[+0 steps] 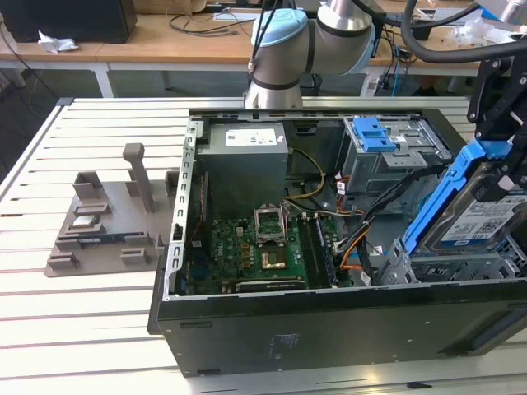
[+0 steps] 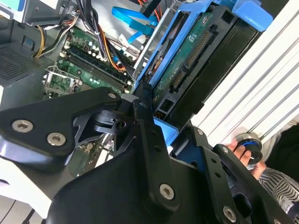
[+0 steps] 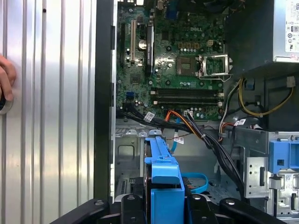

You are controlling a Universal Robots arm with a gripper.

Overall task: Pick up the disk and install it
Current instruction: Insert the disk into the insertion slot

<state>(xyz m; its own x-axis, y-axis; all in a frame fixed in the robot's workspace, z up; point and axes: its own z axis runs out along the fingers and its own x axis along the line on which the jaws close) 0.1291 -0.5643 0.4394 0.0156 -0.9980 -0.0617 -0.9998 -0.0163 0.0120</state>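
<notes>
Exterior view: disk (image 1: 484, 220) tilted, raised over drive bay (image 1: 461, 271) at exterior view's right end of open computer case (image 1: 329, 329). Tool (image 3: 164, 198) clenched on disk's blue side rails (image 1: 436, 197). Judged rigid, fairly heavy, shock-sensitive; metal faces slick, circuit board (image 2: 187, 70) exposed, so rails safest hold.

Rises from a round grey and pale blue arm joint (image 1: 280, 49) at the far side, bends over to the exterior view's right, and hangs the black gripper (image 1: 504, 156) there, pointing nearly straight down, with its fingers (image 2: 148, 140) squeezed tight on the blue edge of the disk (image 1: 486, 222).
</notes>
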